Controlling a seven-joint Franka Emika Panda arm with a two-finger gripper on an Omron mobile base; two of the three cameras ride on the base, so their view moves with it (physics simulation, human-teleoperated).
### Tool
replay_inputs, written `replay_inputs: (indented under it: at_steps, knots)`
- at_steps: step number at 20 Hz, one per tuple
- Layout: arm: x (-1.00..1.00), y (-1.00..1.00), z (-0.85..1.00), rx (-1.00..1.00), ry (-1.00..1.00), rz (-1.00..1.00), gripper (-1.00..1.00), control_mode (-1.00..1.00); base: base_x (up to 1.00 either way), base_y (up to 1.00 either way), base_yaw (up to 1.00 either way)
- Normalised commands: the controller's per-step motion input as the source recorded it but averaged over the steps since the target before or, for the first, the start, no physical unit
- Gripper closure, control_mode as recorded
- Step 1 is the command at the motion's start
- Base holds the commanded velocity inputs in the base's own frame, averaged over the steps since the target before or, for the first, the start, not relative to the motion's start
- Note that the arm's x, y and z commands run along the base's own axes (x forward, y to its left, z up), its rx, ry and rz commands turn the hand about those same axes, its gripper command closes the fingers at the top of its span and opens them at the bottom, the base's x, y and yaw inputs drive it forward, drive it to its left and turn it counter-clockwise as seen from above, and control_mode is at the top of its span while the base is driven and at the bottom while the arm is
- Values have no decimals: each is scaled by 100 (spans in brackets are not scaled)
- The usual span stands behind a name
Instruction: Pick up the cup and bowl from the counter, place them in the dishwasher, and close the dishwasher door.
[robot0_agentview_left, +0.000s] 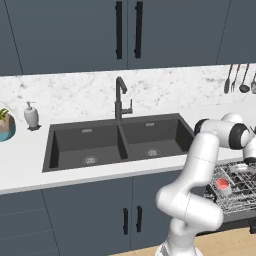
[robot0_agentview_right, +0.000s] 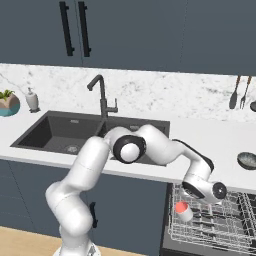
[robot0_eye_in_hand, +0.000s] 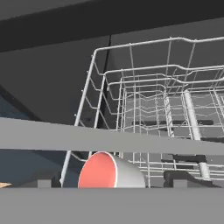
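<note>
The cup (robot0_eye_in_hand: 109, 173) lies on its side in the dishwasher's pulled-out wire rack (robot0_agentview_right: 220, 227), red inside turned toward the hand camera. My gripper (robot0_eye_in_hand: 111, 181) is open, one dark fingertip (robot0_eye_in_hand: 46, 181) on each side of the cup with a gap between. From the right base the cup (robot0_agentview_right: 182, 210) rests at the rack's left end, just below my hand (robot0_agentview_right: 202, 189). From the left base the cup (robot0_agentview_left: 223, 186) sits in the rack (robot0_agentview_left: 240, 187). A dark grey bowl (robot0_agentview_right: 247, 160) stands on the white counter (robot0_agentview_right: 210, 140) at the right. The dishwasher door is lowered, mostly hidden under the rack.
A dark double sink (robot0_agentview_left: 120, 142) with a black faucet (robot0_agentview_left: 120, 97) lies left of the dishwasher. A soap dispenser (robot0_agentview_left: 31, 116) and teal plant pot (robot0_agentview_left: 6, 126) stand at the far left. Utensils (robot0_agentview_right: 239, 92) hang on the back wall. Cabinet doors (robot0_agentview_left: 131, 220) are below the sink.
</note>
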Motion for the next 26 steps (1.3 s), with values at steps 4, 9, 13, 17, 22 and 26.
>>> replay_inputs:
  at_steps: [4, 9, 13, 17, 22, 26]
  knots:
    - [-54, -19, 62, 0, 1, 0, -100, -100, 0, 0, 0]
    - [-36, -14, 100, 0, 13, -1, -100, -100, 0, 0, 0]
    - [1, -1, 100, 1, 22, -2, -100, -100, 0, 0, 0]
    - [3, 0, 99, 0, 20, -11, -100, -100, 0, 0, 0]
    - [35, -4, 64, 0, 21, -8, -100, -100, 0, 0, 0]
    - [69, -17, 22, -2, 22, -1, -100, -100, 0, 0, 0]
